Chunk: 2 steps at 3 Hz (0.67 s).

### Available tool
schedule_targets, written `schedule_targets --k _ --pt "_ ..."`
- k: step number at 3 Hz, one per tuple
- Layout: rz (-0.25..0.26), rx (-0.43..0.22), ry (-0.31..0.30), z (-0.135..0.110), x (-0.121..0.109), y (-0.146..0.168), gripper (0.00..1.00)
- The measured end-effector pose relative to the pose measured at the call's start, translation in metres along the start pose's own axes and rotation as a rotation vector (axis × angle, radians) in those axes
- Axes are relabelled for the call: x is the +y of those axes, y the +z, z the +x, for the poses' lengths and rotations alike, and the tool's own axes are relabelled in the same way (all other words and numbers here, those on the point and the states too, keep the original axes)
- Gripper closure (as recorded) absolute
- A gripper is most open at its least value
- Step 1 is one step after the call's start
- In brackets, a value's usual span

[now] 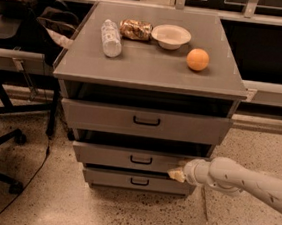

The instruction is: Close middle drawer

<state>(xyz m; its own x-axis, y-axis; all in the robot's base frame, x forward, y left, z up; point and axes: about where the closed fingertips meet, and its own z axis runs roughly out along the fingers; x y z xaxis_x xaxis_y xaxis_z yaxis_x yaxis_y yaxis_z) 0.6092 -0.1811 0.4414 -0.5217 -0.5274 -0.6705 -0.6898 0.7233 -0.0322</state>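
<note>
The gripper (176, 174) is shown right of centre in the lower frame, set against the right end of the middle drawer (111, 156); whether it is spread or closed cannot be told. The middle drawer is seen partly drawn out, between the top drawer (100, 116) and the bottom drawer (109, 178). On the cabinet top (145, 67) a bottle (110, 37), a bowl (171, 36) and an orange (197, 59) are laid.

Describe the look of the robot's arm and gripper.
The arm is a smooth off-white tube with a rounded joint near the wrist; no cables show. The gripper, at the right end of the middle drawer, is a small tan-beige tip.
</note>
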Motion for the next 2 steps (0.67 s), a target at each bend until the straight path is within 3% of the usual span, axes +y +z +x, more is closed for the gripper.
schedule_targets --k 1,2 --pt "-0.020 0.023 0.036 0.0222 0.0091 -0.0004 0.00" --pt "-0.014 0.018 0.036 0.0205 0.0093 -0.0017 0.00"
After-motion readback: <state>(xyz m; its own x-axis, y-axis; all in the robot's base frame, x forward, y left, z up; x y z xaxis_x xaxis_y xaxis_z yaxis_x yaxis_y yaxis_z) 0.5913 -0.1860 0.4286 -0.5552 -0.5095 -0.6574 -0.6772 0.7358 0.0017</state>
